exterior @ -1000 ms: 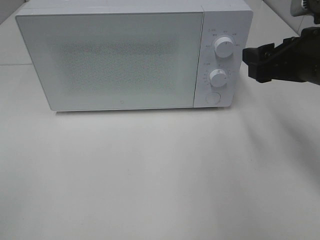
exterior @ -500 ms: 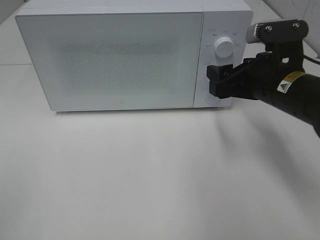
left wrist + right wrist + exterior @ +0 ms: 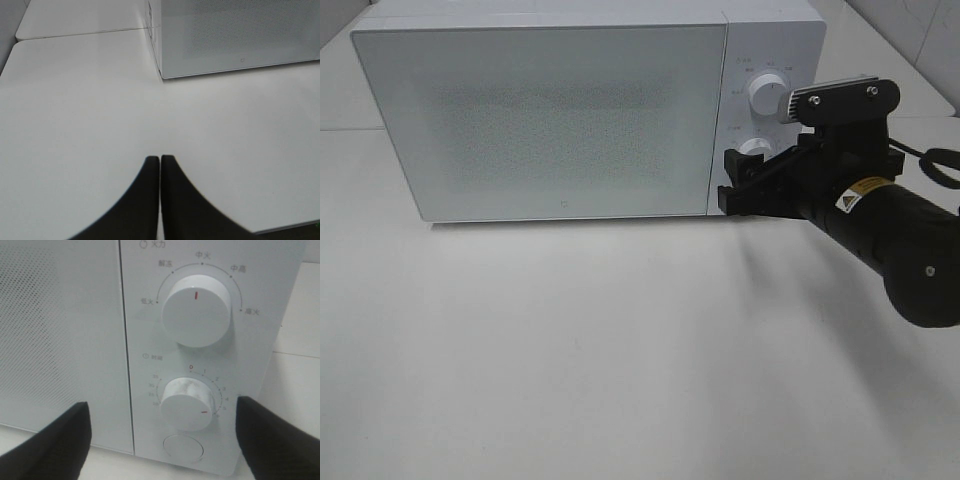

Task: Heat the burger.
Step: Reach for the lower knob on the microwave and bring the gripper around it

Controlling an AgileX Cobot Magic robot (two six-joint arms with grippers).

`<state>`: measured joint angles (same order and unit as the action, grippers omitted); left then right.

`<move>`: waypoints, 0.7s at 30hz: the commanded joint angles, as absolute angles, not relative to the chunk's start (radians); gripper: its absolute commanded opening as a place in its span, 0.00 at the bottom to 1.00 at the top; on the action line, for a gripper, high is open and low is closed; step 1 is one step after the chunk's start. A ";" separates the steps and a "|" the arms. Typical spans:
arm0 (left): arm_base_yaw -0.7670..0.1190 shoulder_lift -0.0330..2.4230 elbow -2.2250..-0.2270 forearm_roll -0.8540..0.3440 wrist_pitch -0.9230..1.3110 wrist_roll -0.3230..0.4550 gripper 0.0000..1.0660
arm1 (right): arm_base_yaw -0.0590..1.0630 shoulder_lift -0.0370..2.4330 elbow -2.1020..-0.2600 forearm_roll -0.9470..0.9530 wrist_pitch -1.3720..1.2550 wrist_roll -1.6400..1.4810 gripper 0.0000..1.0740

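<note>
Right claw (image 3: 162,405) spread wide either side of the timer dial (image 3: 187,404), whose red mark sits at 4 o'clock near 5. Power knob (image 3: 196,310), under 火力, points to 12 o'clock, 中火. Left claw (image 3: 160,159) pressed together. Microwave (image 3: 550,120) shut; I cannot tell where the burger is

Bright even light, washed-out whites, soft grey shadow on the table (image 3: 620,350); wrist views slightly blurred

The microwave panel (image 3: 140,335) read 火力. Around its upper knob (image 3: 196,310) stood 低火, 解冻, 中火, 中高, 高火. The lower knob (image 3: 186,404) had a scale from 0 to 5, and the smaller numbers were perhaps 10 to 35.
</note>
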<state>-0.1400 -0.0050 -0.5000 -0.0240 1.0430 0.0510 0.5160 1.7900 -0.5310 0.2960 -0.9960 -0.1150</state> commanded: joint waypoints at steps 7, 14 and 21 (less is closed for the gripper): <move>-0.139 -0.011 -0.497 -0.027 1.031 0.054 0.00 | 0.520 1.882 -0.549 0.341 -1.155 -0.127 0.68; -0.139 -0.011 -0.497 -0.027 1.031 0.054 0.00 | 0.520 1.889 -0.575 0.305 -1.153 -0.109 0.68; -0.139 -0.011 -0.497 -0.027 1.031 0.054 0.00 | 0.520 1.906 -0.606 0.314 -1.142 -0.099 0.68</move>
<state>-0.1400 -0.0050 -0.5000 -0.0240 1.0430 0.0510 0.5170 1.9040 -0.5960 0.3180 -1.1410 -0.1070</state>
